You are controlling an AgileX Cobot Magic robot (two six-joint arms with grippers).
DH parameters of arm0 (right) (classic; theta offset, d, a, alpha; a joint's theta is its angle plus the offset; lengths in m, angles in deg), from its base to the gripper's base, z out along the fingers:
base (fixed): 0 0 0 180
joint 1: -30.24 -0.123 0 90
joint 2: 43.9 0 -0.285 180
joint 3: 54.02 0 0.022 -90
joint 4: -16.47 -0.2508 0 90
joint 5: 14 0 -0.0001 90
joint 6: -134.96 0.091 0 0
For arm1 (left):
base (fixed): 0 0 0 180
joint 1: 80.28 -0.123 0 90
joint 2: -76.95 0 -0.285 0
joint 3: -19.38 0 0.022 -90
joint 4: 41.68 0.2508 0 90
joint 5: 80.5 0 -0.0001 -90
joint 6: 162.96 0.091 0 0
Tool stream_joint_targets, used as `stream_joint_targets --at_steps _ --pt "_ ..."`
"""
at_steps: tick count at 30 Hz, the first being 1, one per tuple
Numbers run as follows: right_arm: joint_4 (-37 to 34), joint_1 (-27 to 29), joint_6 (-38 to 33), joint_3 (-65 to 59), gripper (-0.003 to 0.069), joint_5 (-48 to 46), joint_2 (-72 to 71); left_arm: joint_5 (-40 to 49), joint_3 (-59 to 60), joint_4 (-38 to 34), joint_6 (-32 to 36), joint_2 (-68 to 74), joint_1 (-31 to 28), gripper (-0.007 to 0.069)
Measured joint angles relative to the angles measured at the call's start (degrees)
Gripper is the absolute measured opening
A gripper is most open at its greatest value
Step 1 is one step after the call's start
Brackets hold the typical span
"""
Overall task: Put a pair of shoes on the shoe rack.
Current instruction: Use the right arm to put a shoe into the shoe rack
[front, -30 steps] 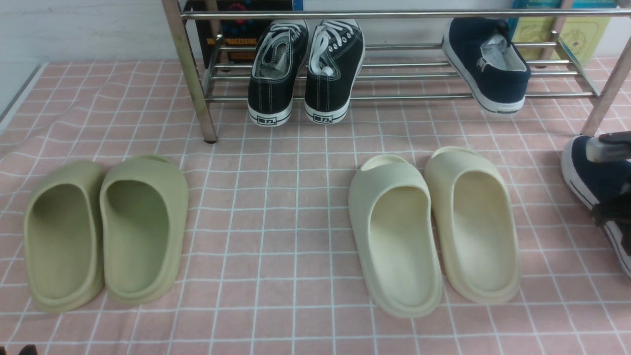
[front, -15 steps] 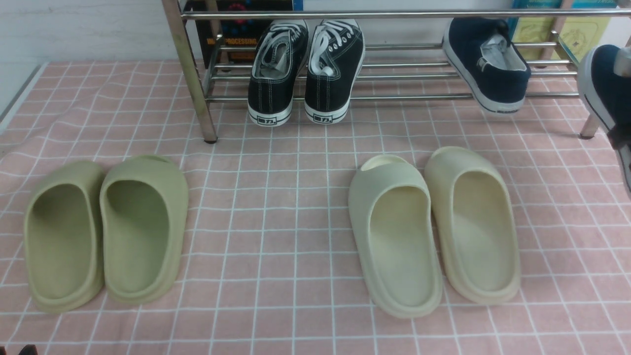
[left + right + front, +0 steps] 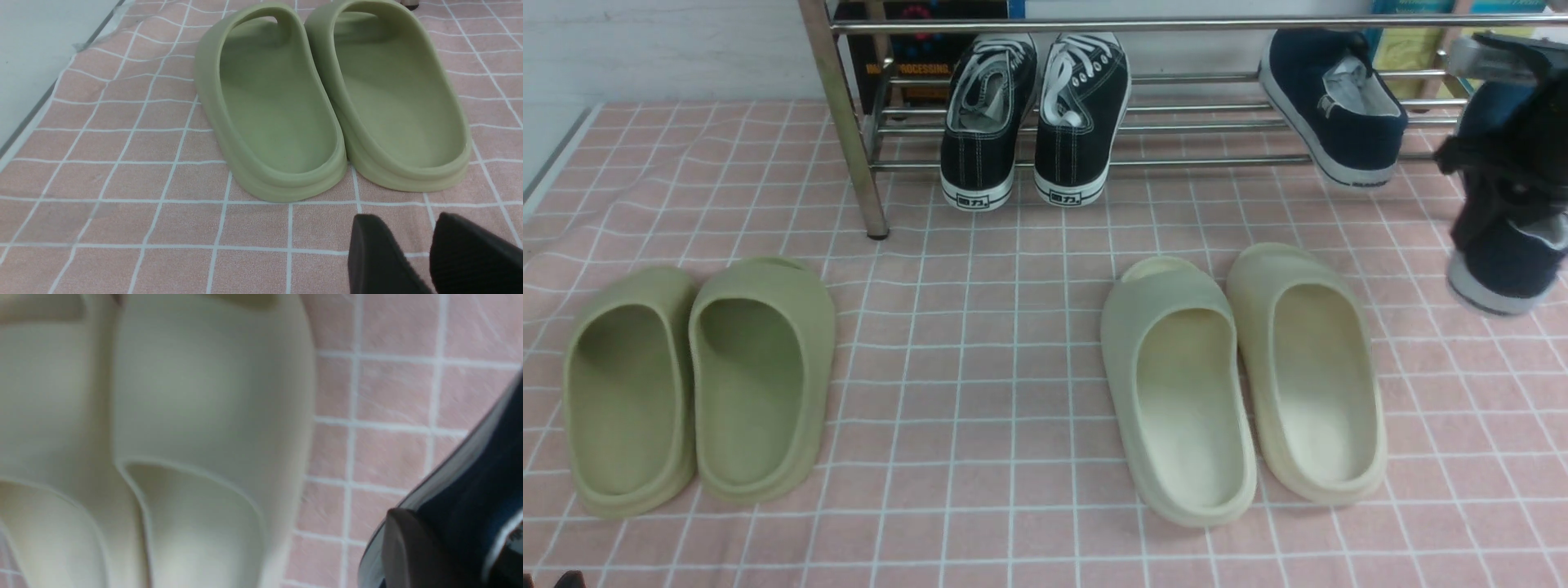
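One navy slip-on shoe (image 3: 1339, 106) lies tilted on the lower bars of the silver shoe rack (image 3: 849, 122), at its right end. My right gripper (image 3: 1503, 196) is shut on the other navy shoe (image 3: 1507, 261) and holds it off the cloth, hanging end-down, in front of the rack's right end. In the right wrist view its dark finger (image 3: 408, 547) presses the shoe's side (image 3: 482, 490). My left gripper (image 3: 408, 228) hovers low over the cloth near the green slides, fingers close together and empty.
Black lace-up sneakers (image 3: 1033, 114) stand on the rack's left half. Green slides (image 3: 698, 384) lie front left and cream slides (image 3: 1241, 376) front centre-right on the pink checked cloth (image 3: 1013, 286). The rack's right leg is hidden behind my right arm.
My right gripper has lifted the navy shoe off the cloth at the right edge, swung it up and in toward the rack's right end. The rack has shifted slightly right.
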State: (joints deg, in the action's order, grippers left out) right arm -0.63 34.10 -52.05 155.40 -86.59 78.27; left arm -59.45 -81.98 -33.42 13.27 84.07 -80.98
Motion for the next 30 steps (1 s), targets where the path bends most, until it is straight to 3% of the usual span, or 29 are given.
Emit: stream_joint_targets --at_steps 5,8,11,20,30 --pt "-0.64 -1.26 0.00 8.18 0.0016 0.00 4.56 0.00 0.00 0.06 0.00 0.00 0.00 0.0239" --pt "6.93 -1.80 0.05 10.24 0.0016 0.47 4.60 0.00 0.00 0.06 0.00 0.00 0.00 0.0239" --pt "11.32 -1.34 -0.32 10.45 0.0016 1.08 4.34 0.00 0.00 0.06 0.00 0.00 0.00 0.0239" --pt "12.58 -2.16 -0.76 10.49 0.0016 0.60 3.37 0.00 0.00 0.06 0.00 0.00 0.00 0.0239" --pt "19.31 -2.22 -3.19 10.49 0.0016 7.44 5.52 0.00 0.00 0.06 0.00 0.00 0.00 0.0239"
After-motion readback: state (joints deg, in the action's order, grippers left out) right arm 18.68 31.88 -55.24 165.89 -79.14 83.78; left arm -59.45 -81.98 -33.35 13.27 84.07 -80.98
